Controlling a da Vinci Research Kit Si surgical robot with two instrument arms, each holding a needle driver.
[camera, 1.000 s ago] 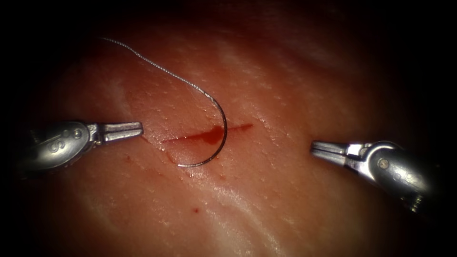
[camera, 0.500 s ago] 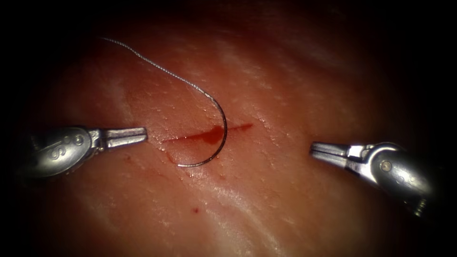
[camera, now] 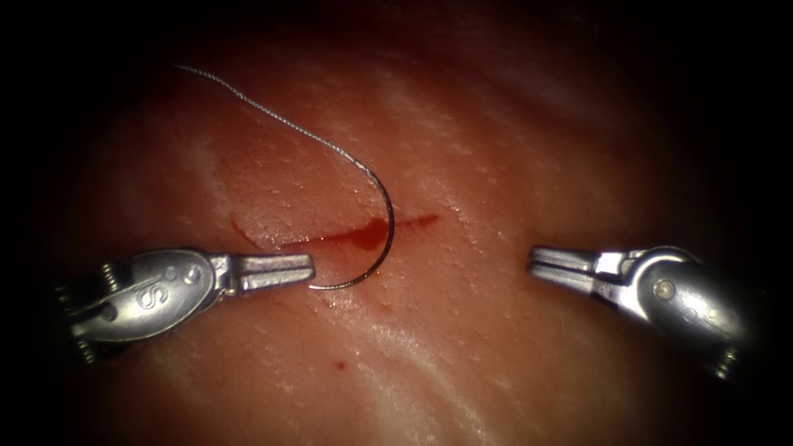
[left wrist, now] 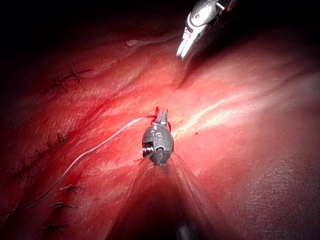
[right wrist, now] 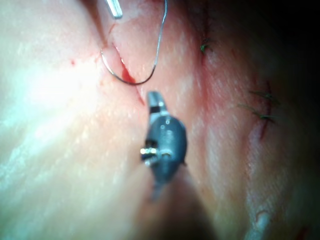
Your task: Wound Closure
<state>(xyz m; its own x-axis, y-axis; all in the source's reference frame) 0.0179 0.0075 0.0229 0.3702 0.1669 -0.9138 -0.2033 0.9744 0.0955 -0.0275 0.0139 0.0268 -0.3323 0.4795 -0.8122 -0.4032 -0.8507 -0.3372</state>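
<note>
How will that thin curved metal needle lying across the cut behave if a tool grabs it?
The thin curved metal needle keeps a clean arc, so probably stiff. Lying loose on the wet tissue, held by neither tool, it may pivot or slide when nudged. The pale thread trailing off it looks limp and should simply follow.

Endoscope looks down from above and in front, close on the pinkish pork-belly tissue (camera: pixel 462 347); short red-filled cut (camera: pixel 363 235) near centre, left arm's steel tool (camera: pixel 285 271) at 9 o'clock, right arm's steel tool (camera: pixel 553 263) at 3 o'clock.

Left wrist view looks along its own shaft, farther back.

Right wrist view looks along its shaft, very close.

All three share the cut and the thin curved steel needle (camera: pixel 376 248).
</note>
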